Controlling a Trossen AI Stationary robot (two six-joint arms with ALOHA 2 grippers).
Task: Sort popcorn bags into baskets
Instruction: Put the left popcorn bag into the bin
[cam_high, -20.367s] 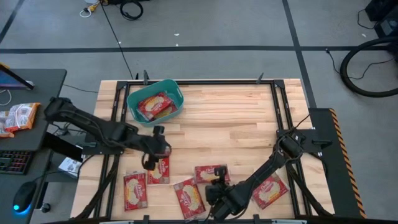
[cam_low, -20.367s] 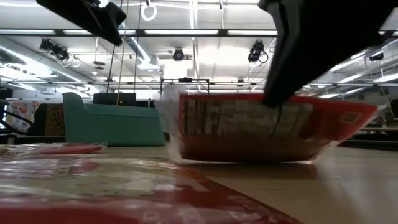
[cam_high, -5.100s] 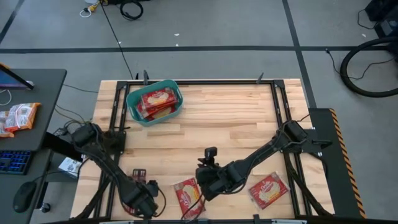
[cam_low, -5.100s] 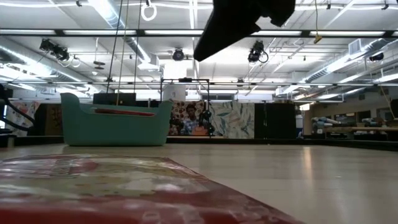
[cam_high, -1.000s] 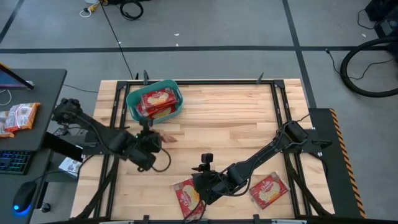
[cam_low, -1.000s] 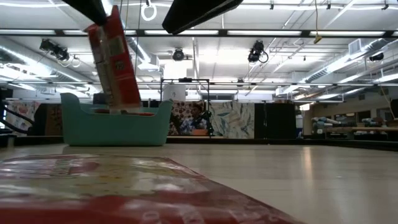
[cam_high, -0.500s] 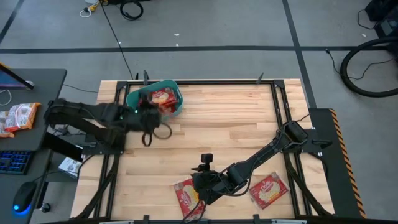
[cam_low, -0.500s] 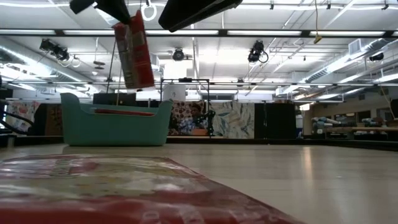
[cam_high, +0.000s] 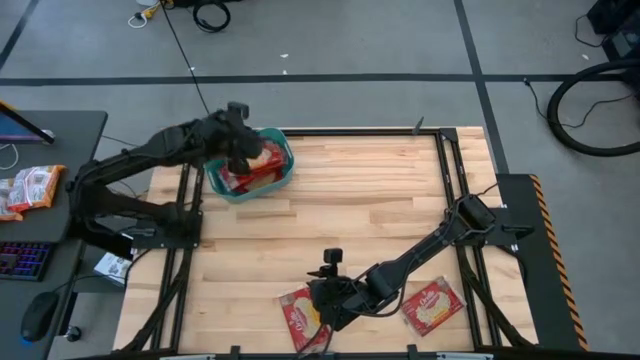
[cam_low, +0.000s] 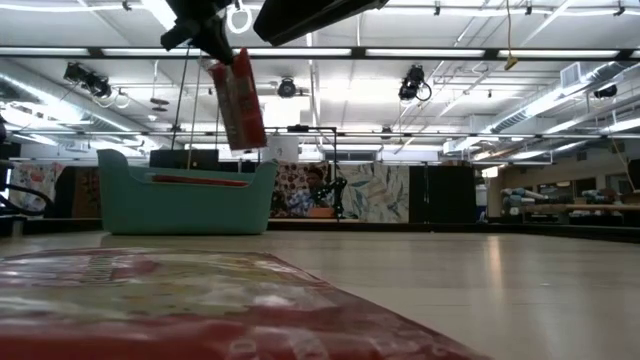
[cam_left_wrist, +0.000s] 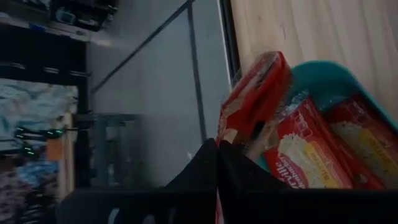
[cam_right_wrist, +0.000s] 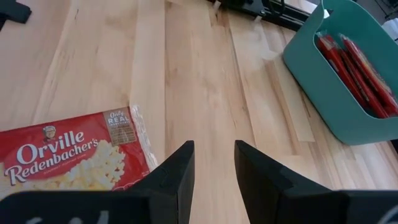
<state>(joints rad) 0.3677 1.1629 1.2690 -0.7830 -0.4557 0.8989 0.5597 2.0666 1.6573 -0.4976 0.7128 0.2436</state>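
Up at about eleven o'clock on the wooden table (cam_high: 370, 200) sits the teal basket (cam_high: 282, 160). The left claw (cam_high: 240, 140) hangs over it. Its two dark fingers (cam_left_wrist: 211, 163) are pinched tight on the top edge of a red popcorn bag (cam_low: 238, 100). The bag hangs straight down in the air, above the basket, not touching it. More red bags (cam_high: 250, 165) lie inside the basket already, and their edges show just over the rim in the low view.

Down at about six o'clock, near the front edge of the table, the right claw (cam_high: 325, 295) is well above the wood. Its two fingers (cam_right_wrist: 175, 180) stand apart with a small gap, and nothing is between them. A second popcorn bag (cam_high: 303, 315) lies flat just beside this claw, with its cream label facing up. A third bag (cam_high: 432, 305) lies flat at about five o'clock, well apart from the basket.

Off the table, at nine o'clock, a few small packets (cam_high: 30, 188) rest on a dark desk (cam_high: 60, 130).
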